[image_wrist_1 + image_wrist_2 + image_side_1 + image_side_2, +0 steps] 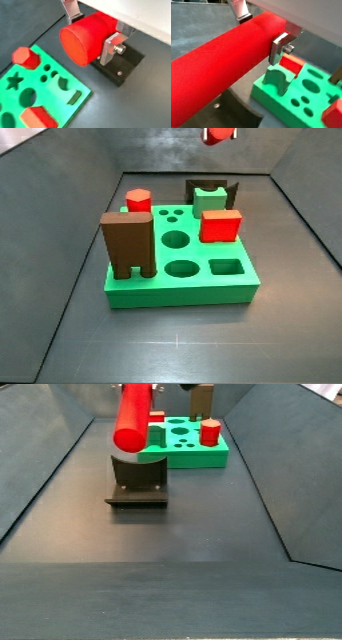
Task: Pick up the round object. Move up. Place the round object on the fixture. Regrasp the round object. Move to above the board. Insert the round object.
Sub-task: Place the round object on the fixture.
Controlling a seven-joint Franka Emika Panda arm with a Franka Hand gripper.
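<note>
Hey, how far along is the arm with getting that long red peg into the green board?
Done: the round object is off the floor, gripped crosswise between the claw's fingers high over the fixture. In hand: it hangs there and looks clear of the fixture. Left: resting it on the fixture, regrasping, carrying it over the board and inserting it; the large round hole is empty.
</note>
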